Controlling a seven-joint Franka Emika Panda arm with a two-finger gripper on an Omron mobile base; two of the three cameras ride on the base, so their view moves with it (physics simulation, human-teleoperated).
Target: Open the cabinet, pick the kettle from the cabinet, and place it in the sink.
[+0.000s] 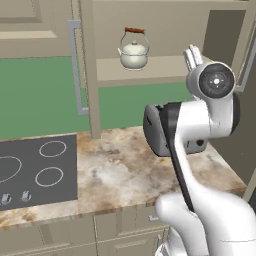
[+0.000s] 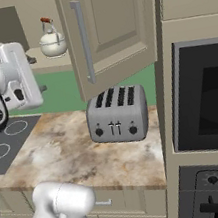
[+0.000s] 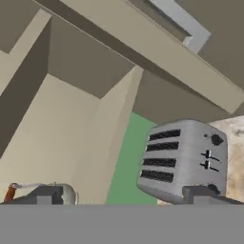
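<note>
Mostly hidden: the kettle (image 3: 40,190) in hand view is cut by the bottom edge, just the lid top, wire handle and red-brown bar end showing. Toaster (image 1: 156,131) in left base view sits behind the arm, only its left end and part of its lower front visible; clear in right base view. Cooktop (image 1: 35,172) cut at the left edge. Sink can't be made out anywhere. Oven (image 2: 203,99) cut off at the right of right base view.

Jaws (image 3: 126,194): released, spread wide, holding nothing, touching nothing. Only the two dark tips show at the bottom of hand view, one in front of the kettle, other in front of the toaster. In left base view the hand housing pokes up pale behind the wrist, hard to read.

Kettle stands upright on the shelf (image 1: 165,67) inside the cabinet (image 1: 90,70), doors swung open, above the worktop (image 1: 120,167). It's well apart from the jaws, farther in, off to the left-tip side in hand view.
</note>
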